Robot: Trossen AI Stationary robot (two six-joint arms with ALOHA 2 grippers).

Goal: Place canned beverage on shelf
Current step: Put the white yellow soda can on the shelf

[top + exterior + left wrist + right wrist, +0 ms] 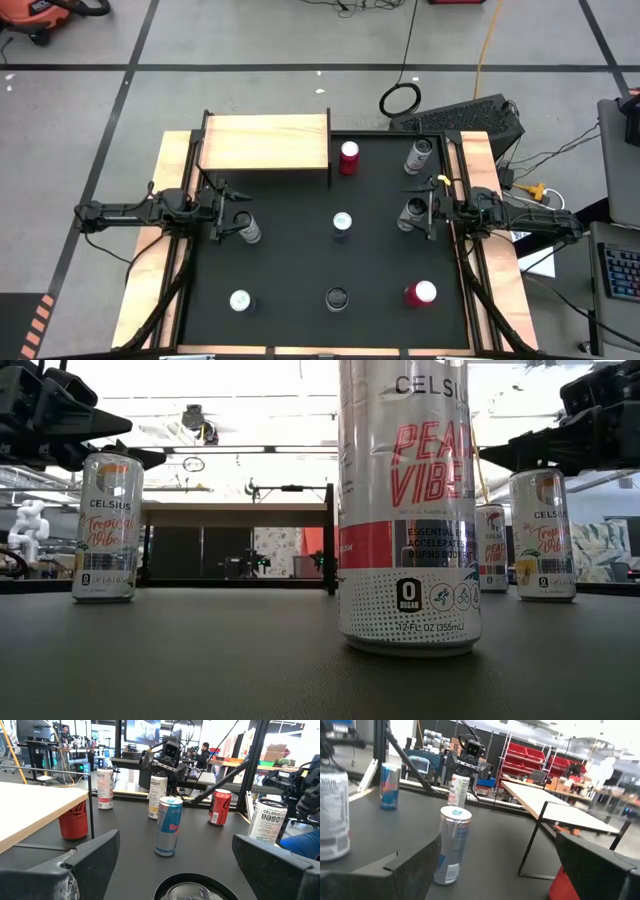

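Note:
The shelf, a light-wood board on thin black legs, stands at the table's far left. Several cans stand upright on the black mat, among them a red one beside the shelf, a blue-and-silver one mid-table and a Celsius can at the near edge. My left gripper hovers open at the left edge, pointing level, with a can just below its fingers, its top in view. My right gripper hovers open at the right edge above another can.
More cans stand at the far right, near left and near right. Pale wooden rails run along both sides of the table. The shelf's board is bare on top. Open mat lies between the mid-table can and the near row.

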